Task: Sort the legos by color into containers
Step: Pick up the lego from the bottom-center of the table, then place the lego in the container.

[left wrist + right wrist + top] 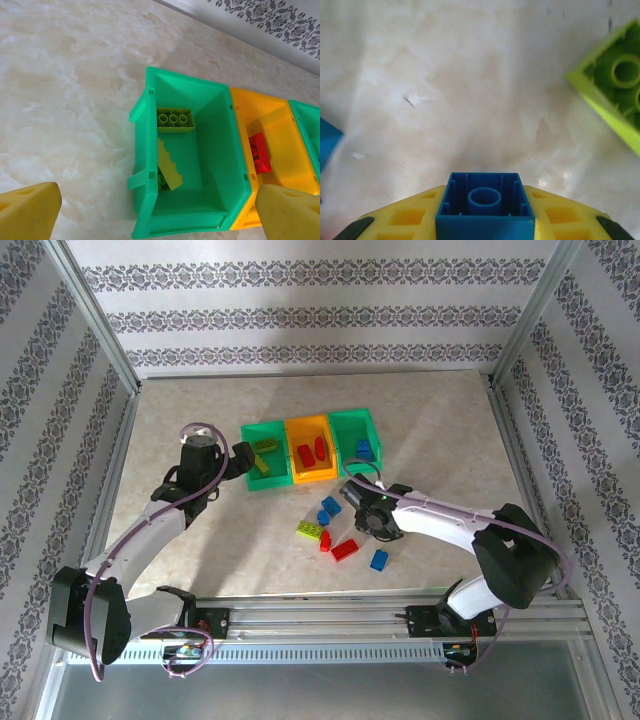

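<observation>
Right pincer is clamping 1 blue brick in its jaws, a piece looking light, stiff and slick, best squeezed on flat side walls, while left pincer is hanging jaws-apart by the green bin.

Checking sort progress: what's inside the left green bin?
Yellow-green: an underside-up brick and a tilted brick. A third piece under the tilted brick is mostly covered.
</observation>
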{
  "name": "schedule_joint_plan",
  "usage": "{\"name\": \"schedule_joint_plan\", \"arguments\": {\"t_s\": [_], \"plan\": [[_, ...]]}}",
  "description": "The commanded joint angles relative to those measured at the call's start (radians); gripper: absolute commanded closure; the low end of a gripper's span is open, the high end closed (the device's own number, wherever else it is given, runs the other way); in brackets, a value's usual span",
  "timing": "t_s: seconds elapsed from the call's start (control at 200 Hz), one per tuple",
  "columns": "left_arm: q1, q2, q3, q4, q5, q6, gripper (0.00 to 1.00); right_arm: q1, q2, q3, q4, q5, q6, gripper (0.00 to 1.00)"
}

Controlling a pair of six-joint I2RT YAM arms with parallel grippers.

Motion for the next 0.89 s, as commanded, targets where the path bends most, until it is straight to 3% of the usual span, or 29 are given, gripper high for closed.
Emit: {"name": "schedule_joint_plan", "arguments": {"t_s": [0.0,0.395,0.889], "plan": [[0.014,-0.011,-0.012,0.015,-0.011,-0.001,0.00,-0.028,-0.039,0.065,-0.020,0.087,-0.081,0.75],[0.015,-0.023,-0.014,0.003,-0.022,0.005,0.00,-0.154,0.027,0.270,0.031,0.125,-0.274,0.74],[0.014,-0.030,-0.009,-0.016,-0.030,0.011,0.00,-0.255,0.341,0.606,0.061,0.032,-0.475,0.72]]}}
